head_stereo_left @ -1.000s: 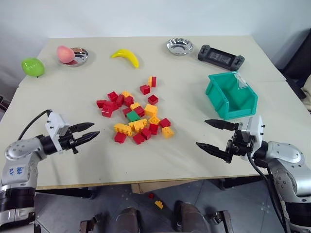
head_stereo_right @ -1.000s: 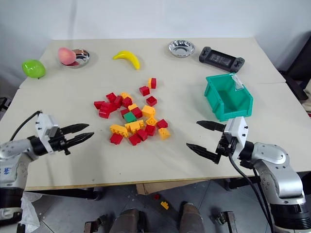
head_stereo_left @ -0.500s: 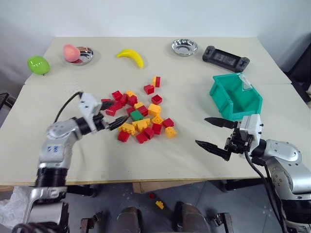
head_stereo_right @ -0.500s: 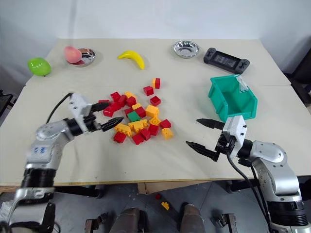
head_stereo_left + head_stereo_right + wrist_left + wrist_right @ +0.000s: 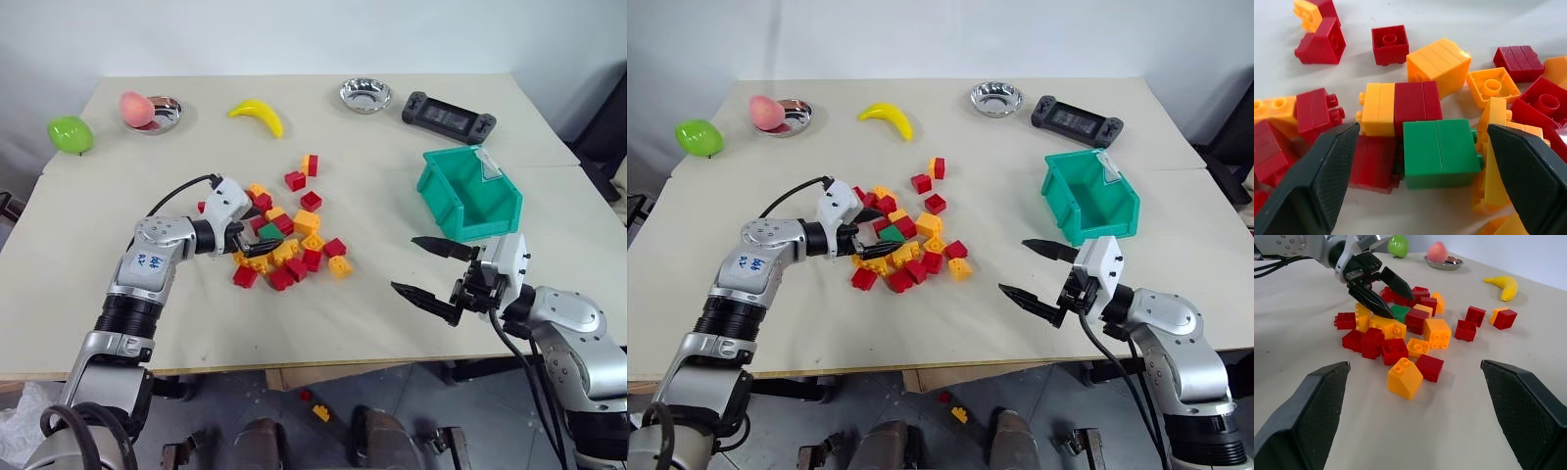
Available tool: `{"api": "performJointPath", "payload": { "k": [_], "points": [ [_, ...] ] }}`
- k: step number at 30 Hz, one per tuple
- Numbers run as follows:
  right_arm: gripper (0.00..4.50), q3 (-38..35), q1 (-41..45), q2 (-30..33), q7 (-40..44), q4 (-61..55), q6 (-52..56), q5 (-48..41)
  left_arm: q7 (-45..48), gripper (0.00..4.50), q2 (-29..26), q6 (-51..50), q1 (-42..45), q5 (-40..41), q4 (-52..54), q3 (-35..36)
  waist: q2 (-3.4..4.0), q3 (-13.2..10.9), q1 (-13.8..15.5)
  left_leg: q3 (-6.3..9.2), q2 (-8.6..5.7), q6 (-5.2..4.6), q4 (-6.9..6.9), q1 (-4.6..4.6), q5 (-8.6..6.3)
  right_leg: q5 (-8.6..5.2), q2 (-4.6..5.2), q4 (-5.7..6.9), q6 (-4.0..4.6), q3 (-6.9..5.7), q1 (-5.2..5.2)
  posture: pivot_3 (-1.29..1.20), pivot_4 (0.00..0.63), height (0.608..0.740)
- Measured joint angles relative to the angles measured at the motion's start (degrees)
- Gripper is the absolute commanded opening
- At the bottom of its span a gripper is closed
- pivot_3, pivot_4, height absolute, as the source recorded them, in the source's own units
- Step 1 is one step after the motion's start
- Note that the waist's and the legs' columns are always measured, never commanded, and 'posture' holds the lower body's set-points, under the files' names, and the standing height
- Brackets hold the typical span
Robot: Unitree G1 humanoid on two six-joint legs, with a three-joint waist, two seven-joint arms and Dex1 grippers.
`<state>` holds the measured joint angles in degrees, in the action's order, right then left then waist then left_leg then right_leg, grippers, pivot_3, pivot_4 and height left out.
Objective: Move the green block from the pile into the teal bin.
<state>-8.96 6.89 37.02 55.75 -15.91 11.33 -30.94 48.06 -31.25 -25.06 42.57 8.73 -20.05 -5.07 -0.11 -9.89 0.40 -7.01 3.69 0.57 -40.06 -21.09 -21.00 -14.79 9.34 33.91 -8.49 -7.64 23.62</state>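
A pale table (image 5: pixel 118 206) carries everything. Near its right edge stands the teal bin (image 5: pixel 466 193), open side up, with a clear tab on its rim. Mid-table lies the pile (image 5: pixel 284 230) of red and yellow bricks, and the green block (image 5: pixel 1440 153) sits near its middle, lying on the table with a red and yellow brick just behind it and a red one touching its side. The left gripper (image 5: pixel 880 243) reaches into the pile with its jaws spread wide, one finger (image 5: pixel 1317 182) on either side of the green block and neither touching it; it grasps nothing. The right gripper (image 5: pixel 431 268) hangs over bare table in front of the bin, well apart from the pile, its jaws also wide and empty. Along the far edge, from left to right, are a lime fruit (image 5: pixel 67 134), a peach (image 5: pixel 134 106) in a steel bowl (image 5: pixel 164 111), a banana (image 5: pixel 256 115), a second bowl (image 5: pixel 364 94) and a black game controller (image 5: pixel 448 113).
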Motion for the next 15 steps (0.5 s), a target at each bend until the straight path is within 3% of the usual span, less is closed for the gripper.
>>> {"api": "performJointPath", "payload": {
  "k": [7,15],
  "points": [
    [4.50,-0.12,-1.02,-0.02,-1.09,-2.63,1.26,-0.66,-4.71,4.43,2.15,-2.55,4.32,-1.27,-5.36,0.15,-0.01,0.01,0.65,0.00,0.00,0.00,-0.07,0.04,0.00,0.00,0.00,0.04,0.00,0.01,-0.04,0.00,0.150,0.740],
    [4.50,-0.12,-1.00,-0.02,-1.67,-3.10,2.17,-1.17,-0.09,4.43,-0.63,0.00,5.08,-3.20,-4.95,-3.19,0.01,0.01,0.58,-0.02,0.00,0.00,-0.02,0.04,0.00,0.00,0.00,0.03,0.00,0.02,-0.02,0.00,0.150,0.740]
  ]
}}
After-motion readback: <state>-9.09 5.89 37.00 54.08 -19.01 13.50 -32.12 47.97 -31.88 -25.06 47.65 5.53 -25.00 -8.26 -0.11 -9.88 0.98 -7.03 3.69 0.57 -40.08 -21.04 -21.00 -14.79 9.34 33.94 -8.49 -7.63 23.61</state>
